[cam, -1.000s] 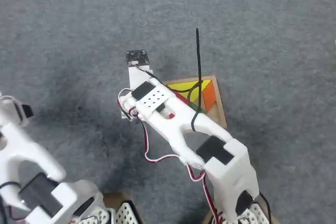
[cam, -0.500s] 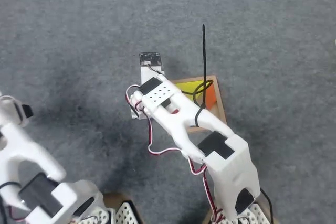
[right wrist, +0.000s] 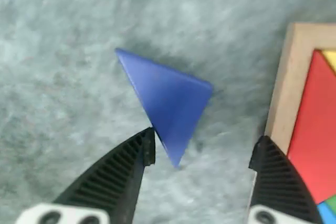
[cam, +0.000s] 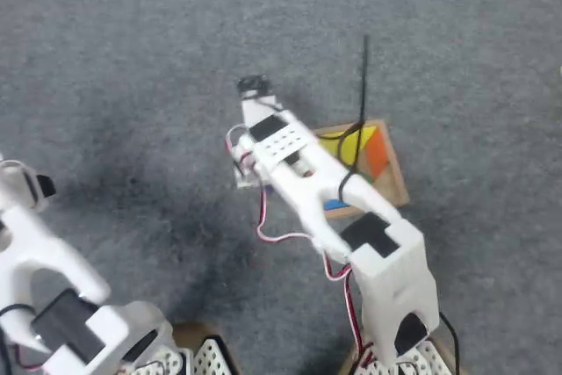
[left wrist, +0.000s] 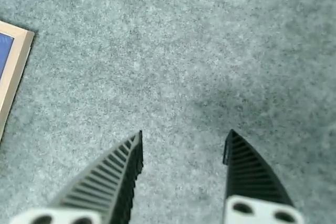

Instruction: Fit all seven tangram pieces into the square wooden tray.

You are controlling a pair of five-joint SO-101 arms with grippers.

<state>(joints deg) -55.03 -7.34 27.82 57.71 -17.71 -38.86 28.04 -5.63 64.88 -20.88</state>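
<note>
Blue flat triangle (right wrist: 167, 103) just outside the wooden tray (right wrist: 283, 77); right claw (right wrist: 205, 142) and left claw (left wrist: 184, 139) both apart.

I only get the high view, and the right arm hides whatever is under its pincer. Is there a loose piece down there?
Observer: Yes, a blue triangle lies flat on the grey mat, just outside the wooden tray.
Operator: Has the pincer closed on it?
Observer: No. The right pincer is open, and one corner of the triangle sits in its gap.
Operator: And the left one?
Observer: The left pincer is open over bare mat and holds nothing.
</note>
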